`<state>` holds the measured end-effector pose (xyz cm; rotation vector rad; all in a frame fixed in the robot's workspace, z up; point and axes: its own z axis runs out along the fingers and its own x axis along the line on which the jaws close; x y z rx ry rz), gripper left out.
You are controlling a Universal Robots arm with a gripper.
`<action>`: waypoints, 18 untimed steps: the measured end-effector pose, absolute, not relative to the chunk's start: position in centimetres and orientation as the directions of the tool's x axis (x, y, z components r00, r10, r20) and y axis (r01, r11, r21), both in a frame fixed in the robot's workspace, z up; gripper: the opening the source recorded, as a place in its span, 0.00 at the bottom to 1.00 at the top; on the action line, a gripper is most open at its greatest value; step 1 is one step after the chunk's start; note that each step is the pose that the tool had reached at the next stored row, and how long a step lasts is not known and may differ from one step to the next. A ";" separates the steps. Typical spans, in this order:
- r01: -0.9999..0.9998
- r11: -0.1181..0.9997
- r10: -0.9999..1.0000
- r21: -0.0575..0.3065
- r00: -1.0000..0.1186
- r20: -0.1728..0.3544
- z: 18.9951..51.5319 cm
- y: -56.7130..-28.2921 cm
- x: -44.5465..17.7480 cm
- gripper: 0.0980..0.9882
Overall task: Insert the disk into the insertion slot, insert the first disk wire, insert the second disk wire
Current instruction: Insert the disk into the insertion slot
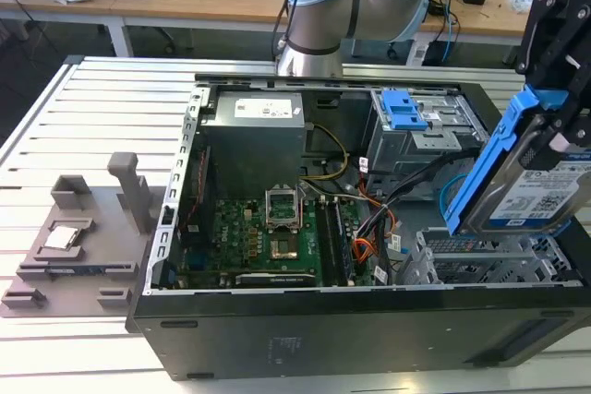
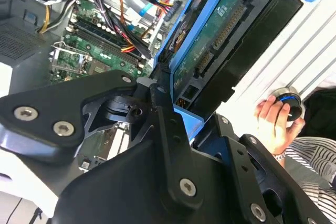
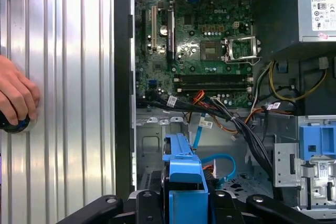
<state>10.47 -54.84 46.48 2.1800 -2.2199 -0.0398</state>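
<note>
The disk [image 1: 531, 191], a silver drive in a bright blue carrier, hangs tilted on edge above the open computer case at the exterior view's right. My gripper [image 1: 559, 126] is shut on it from above. Below it lies the insertion slot [image 1: 471, 263], a low perforated silver cage with nothing in it. The second wrist view shows the disk's green circuit-board underside [image 2: 220, 35] between my black fingers [image 2: 163, 108]. In the first wrist view the blue carrier edge [image 3: 181, 174] sits over the cage floor [image 3: 151, 142]. A loose blue data cable [image 3: 223, 160] and a black-and-orange wire bundle [image 1: 388, 219] lie beside the slot.
A taller grey cage with a blue latch [image 1: 406, 113] stands behind the slot. The motherboard [image 1: 268, 237] and power supply [image 1: 254, 131] fill the case. A person's hand [image 3: 16, 98] rests on a knob on the slatted table [image 3: 68, 77]. A grey fixture [image 1: 83, 237] sits at the exterior view's left.
</note>
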 end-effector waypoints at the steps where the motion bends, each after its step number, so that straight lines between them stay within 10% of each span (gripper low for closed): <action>1: -0.999 0.018 -1.000 0.039 -0.018 0.004 46.5 -54.6 10.5 0.30; 18: -0.999 0.018 -1.000 0.039 -0.018 0.004 45.3 -54.0 9.9 0.30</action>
